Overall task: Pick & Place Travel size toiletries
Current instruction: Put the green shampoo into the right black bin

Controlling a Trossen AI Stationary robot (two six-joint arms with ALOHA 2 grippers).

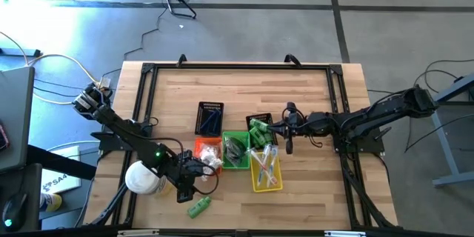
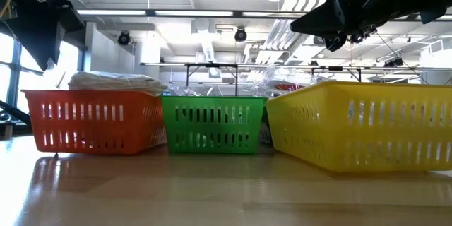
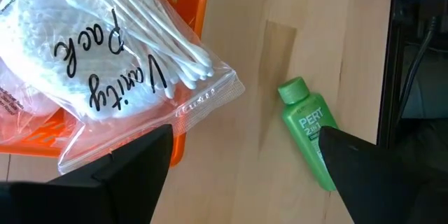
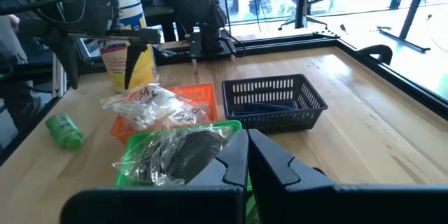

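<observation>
Spread wide, left gripper [image 3: 241, 175] fingers frame bare desk next to an orange basket [image 3: 189, 3], its clear bag [image 3: 105, 56] marked "Vanity Pack"; green "PERT 2in1" bottle [image 3: 309, 131] lies beside. Right gripper [image 4: 246, 155] fingers pinch together, empty.

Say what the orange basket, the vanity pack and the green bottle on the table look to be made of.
Orange basket: likely moulded plastic, slightly glossy, with slotted walls.
Vanity pack: a clear, crinkly plastic film bag with a zip strip, holding what look like cotton swabs and a white pad.
Green bottle: probably smooth opaque plastic with a matching cap and printed white lettering.
</observation>
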